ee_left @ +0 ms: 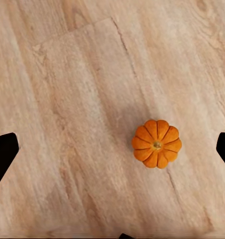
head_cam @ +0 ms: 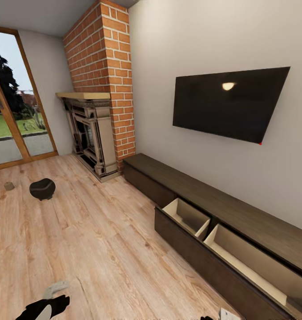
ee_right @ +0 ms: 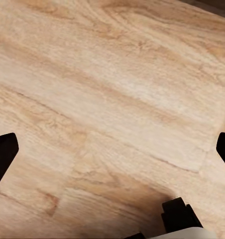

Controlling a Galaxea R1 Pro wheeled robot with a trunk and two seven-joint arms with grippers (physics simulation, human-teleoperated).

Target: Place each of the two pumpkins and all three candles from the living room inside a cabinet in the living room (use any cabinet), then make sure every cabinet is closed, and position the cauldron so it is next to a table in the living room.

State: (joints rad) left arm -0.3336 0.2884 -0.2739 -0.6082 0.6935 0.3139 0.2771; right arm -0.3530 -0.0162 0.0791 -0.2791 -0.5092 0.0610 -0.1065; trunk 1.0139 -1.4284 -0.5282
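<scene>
left gripper (ee_left: 112, 149) spread wide, dark fingers (ee_left: 4, 152) at opposite edges of the wrist view, nothing between. right gripper (ee_right: 112, 149) likewise spread wide and empty. left arm (head_cam: 44, 307) low at the head view's bottom edge.

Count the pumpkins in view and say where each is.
1: a pumpkin sits upright on the wood floor, seen by the left wrist camera. The second may be out of view.

The cabinet (head_cam: 222, 222) is running off the head view's right and bottom edges, so its near end and nearer open drawer are being cut short. By the cauldron (head_cam: 42, 188), a small tan object (head_cam: 8, 186) is showing too small to identify. The left end effector (ee_left: 112, 144) is showing only dark fingertips (ee_left: 3, 154) at the frame sides.
</scene>
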